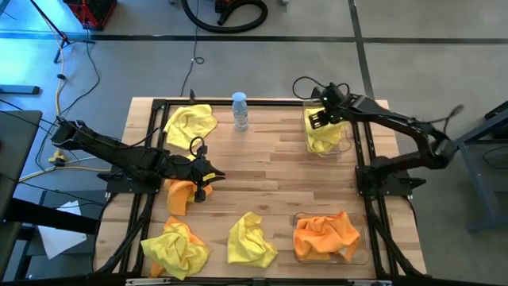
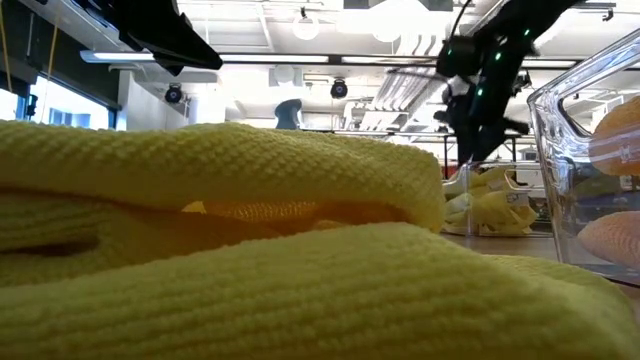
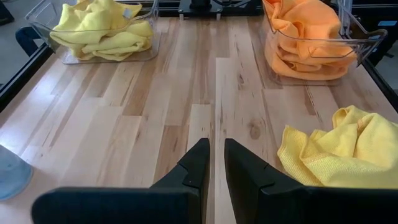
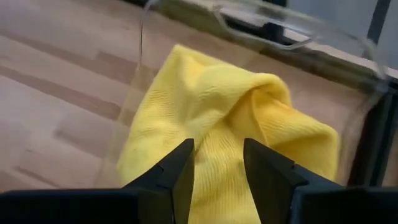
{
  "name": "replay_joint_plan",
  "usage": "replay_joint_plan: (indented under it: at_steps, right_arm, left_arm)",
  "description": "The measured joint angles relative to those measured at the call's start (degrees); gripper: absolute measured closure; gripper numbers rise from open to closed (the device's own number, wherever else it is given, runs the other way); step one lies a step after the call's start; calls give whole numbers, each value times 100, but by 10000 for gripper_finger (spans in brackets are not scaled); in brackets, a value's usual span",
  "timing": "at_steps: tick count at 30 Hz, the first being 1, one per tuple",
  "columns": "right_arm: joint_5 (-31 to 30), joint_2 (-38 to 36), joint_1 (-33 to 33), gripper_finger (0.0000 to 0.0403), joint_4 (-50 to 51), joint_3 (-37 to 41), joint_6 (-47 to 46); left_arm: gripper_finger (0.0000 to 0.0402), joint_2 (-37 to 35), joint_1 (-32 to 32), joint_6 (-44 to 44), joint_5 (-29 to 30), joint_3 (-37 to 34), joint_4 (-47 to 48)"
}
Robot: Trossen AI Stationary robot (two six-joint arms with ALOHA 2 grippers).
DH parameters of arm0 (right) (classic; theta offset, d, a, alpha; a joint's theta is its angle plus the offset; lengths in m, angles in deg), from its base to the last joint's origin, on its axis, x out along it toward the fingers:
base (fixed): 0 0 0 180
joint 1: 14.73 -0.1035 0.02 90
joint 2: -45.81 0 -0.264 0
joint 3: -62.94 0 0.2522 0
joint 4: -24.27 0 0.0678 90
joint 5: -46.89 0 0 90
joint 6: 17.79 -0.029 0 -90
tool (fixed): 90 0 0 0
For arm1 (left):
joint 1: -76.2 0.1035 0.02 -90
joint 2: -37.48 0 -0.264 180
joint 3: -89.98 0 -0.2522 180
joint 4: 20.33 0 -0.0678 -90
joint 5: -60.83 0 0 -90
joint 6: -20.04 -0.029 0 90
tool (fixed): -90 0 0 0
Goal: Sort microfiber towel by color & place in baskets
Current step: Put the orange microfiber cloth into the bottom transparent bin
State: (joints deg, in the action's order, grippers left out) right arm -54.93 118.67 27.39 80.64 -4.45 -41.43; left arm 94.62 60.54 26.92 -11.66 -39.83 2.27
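Observation:
My left gripper (image 1: 202, 181) (image 3: 216, 163) hovers shut over bare wood at the table's left middle. An orange towel (image 1: 180, 195) lies flat right beside it, under the wrist. My right gripper (image 1: 321, 119) (image 4: 219, 163) is open above the far right basket (image 1: 344, 140), where yellow towels (image 1: 324, 137) (image 4: 217, 112) lie bunched. The near right basket (image 1: 361, 253) (image 3: 364, 43) holds orange towels (image 1: 325, 234) (image 3: 308, 37). Loose yellow towels lie at far left (image 1: 190, 123), near left (image 1: 175, 248) and near middle (image 1: 251, 241) (image 3: 339, 152).
A clear water bottle (image 1: 240, 110) stands at the far edge between the far-left towel and the yellow basket. A black metal frame (image 1: 151, 107) rims the table. Bare wood lies open across the table's middle (image 1: 270, 171). In the low view a yellow towel (image 2: 220, 250) fills the foreground.

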Motion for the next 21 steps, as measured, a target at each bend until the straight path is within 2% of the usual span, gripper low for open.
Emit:
replay_joint_plan:
  at_steps: [4,8,12,15,18,21]
  right_arm:
    - [144,-588,-132,269,189,-8,-192]
    - [133,-1190,-665,269,577,166,-484]
    - [-105,-1755,-1668,270,597,660,-1049]
    - [-342,-2086,-2584,270,340,1160,-1596]
    - [-527,-2317,-3528,270,-255,1686,-2091]
    - [-807,-2395,-4435,270,-1240,2125,-2320]
  left_arm:
    - [367,0,0,0,8,0,-3]
    - [367,109,0,160,173,2,22]
    - [367,266,0,-121,277,2,98]
    - [367,389,-2,36,446,2,102]
    - [367,449,-15,280,505,138,459]
    - [367,535,-119,682,746,511,1280]
